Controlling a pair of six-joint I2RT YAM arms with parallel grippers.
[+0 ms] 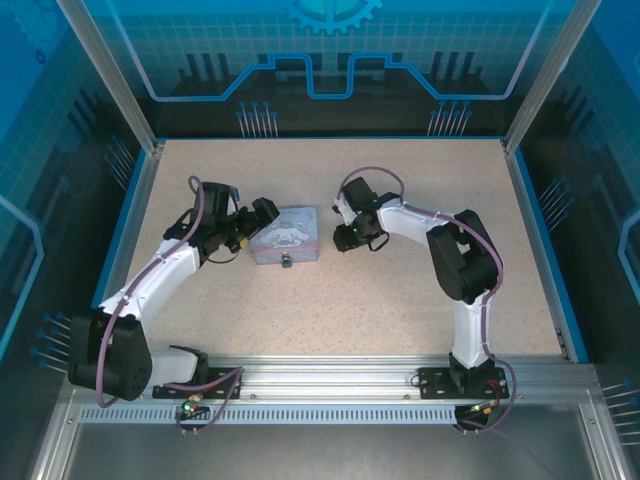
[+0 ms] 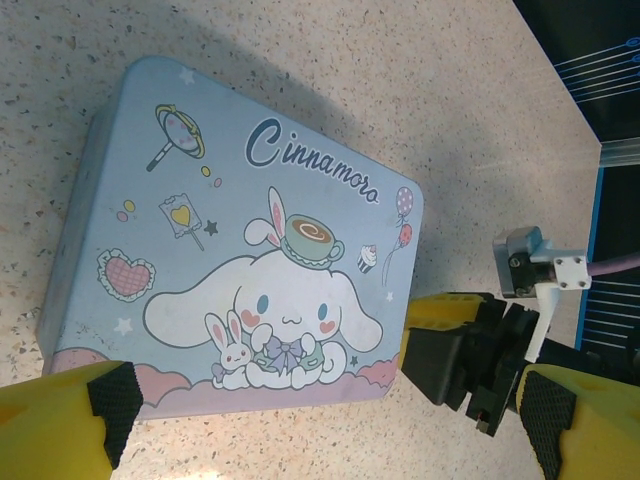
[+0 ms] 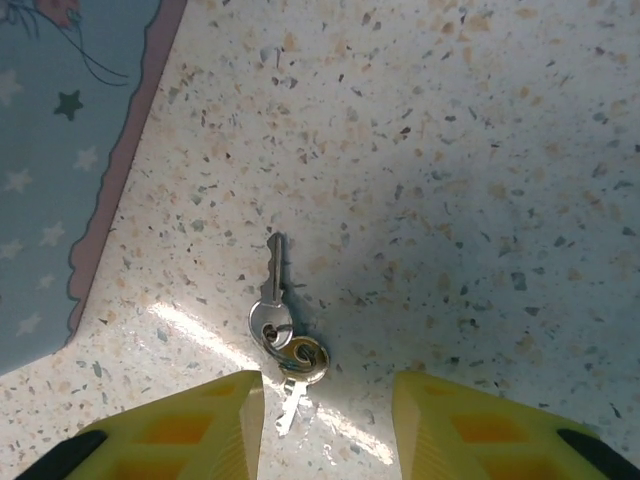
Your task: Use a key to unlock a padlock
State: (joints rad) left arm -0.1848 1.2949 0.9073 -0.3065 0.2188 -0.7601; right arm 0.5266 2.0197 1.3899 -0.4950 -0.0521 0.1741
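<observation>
- On the speckled bench (image 1: 400,300), the Cinnamoroll tin (image 1: 285,235) lies flat at centre. It needs bracing, not pushing, while the lock is worked.
- Left tool (image 2: 330,400): spread wide, pinching nothing, its fingers flanking the tin's near edge. I cannot tell whether a pad touches the tin.
- Right tool (image 3: 325,400): spread and empty, hanging low over the keys at the tin's 3 o'clock. The step in hand looks like picking up a key.
- Padlock (image 1: 285,262): a small dark speck against the tin's 6 o'clock edge in the top view. It is too small to tell how the shackle stands.
- Silver key (image 3: 272,290): flat on the bench, blade toward 12 o'clock. It is ringed to a brass-toned key (image 3: 303,360) whose blade points to 6 o'clock, between the fingers.
- To do it well: descend until the fingertips graze the bench and close across one key's head, leaving its blade free. Flat, thin metal will probably slip, so close slowly and expect the second key to dangle.
- Count: one bench, one tin, two tools, one padlock, two keys, one ring.
</observation>
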